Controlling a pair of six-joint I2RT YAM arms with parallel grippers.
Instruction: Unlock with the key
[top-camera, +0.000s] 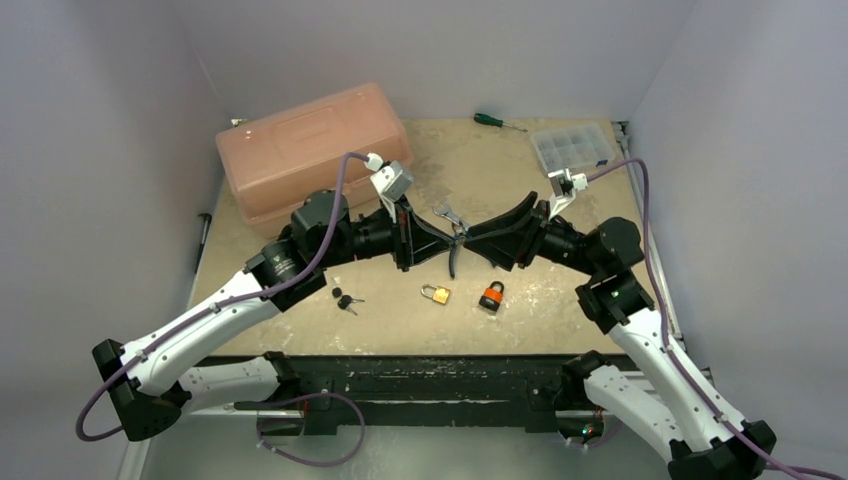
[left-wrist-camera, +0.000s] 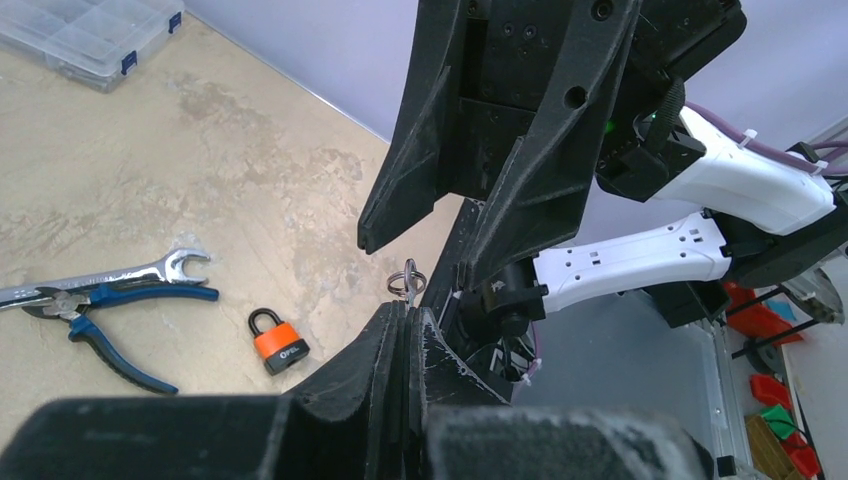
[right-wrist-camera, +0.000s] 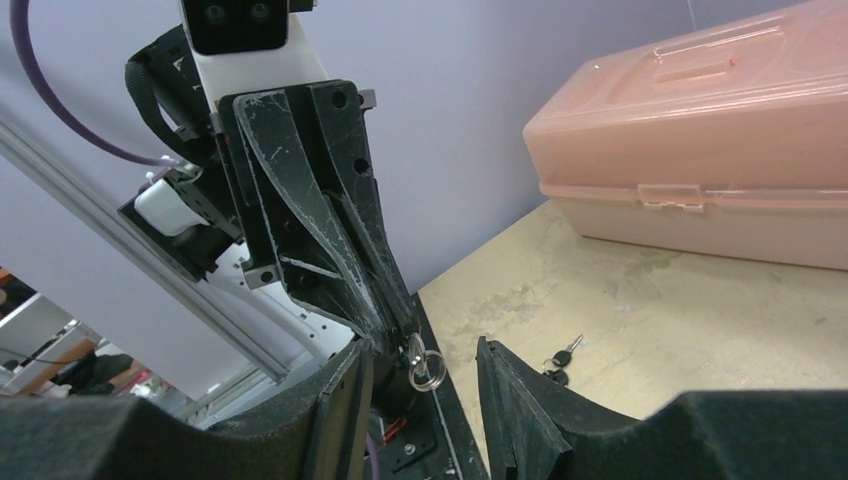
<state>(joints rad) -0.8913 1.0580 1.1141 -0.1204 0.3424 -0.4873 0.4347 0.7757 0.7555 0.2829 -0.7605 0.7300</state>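
Left gripper (left-wrist-camera: 407, 312): jaws pinched shut on the key (left-wrist-camera: 408, 281), held mid-air with the ring end poking out. Right gripper (right-wrist-camera: 422, 348): jaws wide apart, straddling that ring, no contact visible. Key looks light, stiff and slick, so it will likely twist in a pinch; grab the flat bow, not the ring. Only the wrist views resolve the ring. Only the top view shows brass padlock (top-camera: 436, 294) near orange padlock (top-camera: 491, 295) on the counter (top-camera: 540, 322).

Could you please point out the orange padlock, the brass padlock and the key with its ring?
orange padlock (top-camera: 491, 297): top external view, on its orange body.
brass padlock (top-camera: 440, 297): top external view, on its brass body.
key (right-wrist-camera: 416, 349): right wrist view, on its head, just above the ring.
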